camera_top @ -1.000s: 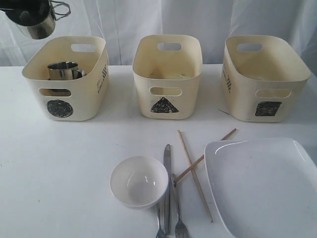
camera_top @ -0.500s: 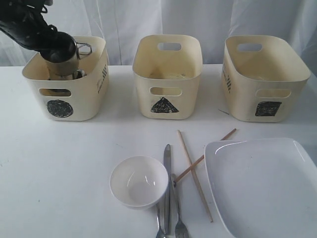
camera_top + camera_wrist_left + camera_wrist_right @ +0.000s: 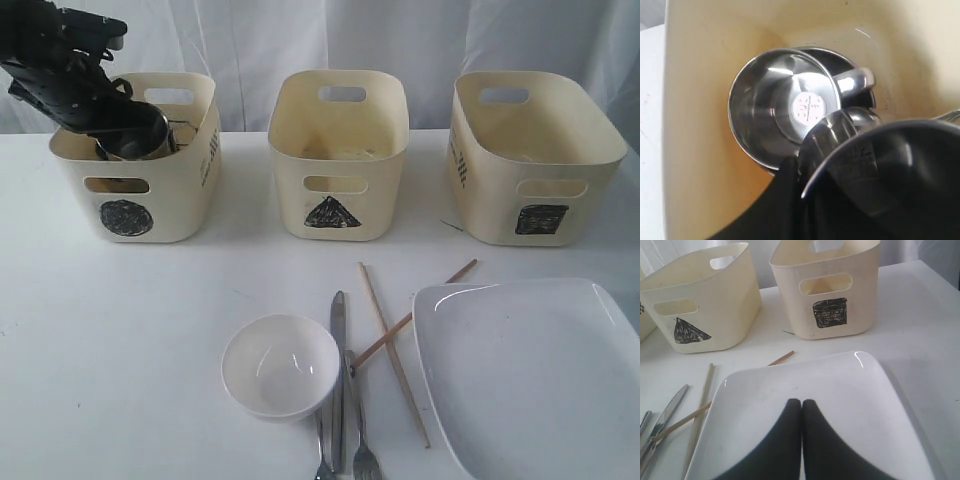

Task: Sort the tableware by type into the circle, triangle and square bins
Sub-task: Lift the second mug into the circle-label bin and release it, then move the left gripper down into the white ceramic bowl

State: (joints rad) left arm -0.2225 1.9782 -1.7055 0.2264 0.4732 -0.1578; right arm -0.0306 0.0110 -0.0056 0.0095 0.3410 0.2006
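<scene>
- The left tool (image 3: 118,118) is clamping a steel handled mug (image 3: 140,142) at its rim and holding it tilted inside the mouth of the circle bin (image 3: 150,205).
- A second steel mug (image 3: 775,110) is sitting on the circle bin's floor, right under the held one; whether the two are touching I cannot tell.
- The held mug is looking light, rigid and slick, so a rim pinch is likely letting it swivel. Lowering it well into the circle bin before release would be limiting clatter and bounce.
- The right tool (image 3: 801,415) is hovering closed and empty over the large white plate (image 3: 840,390), well apart from the circle bin.
- That plate is probably heavy, glossy and brittle, so its raised edge is offering the best hold.
</scene>
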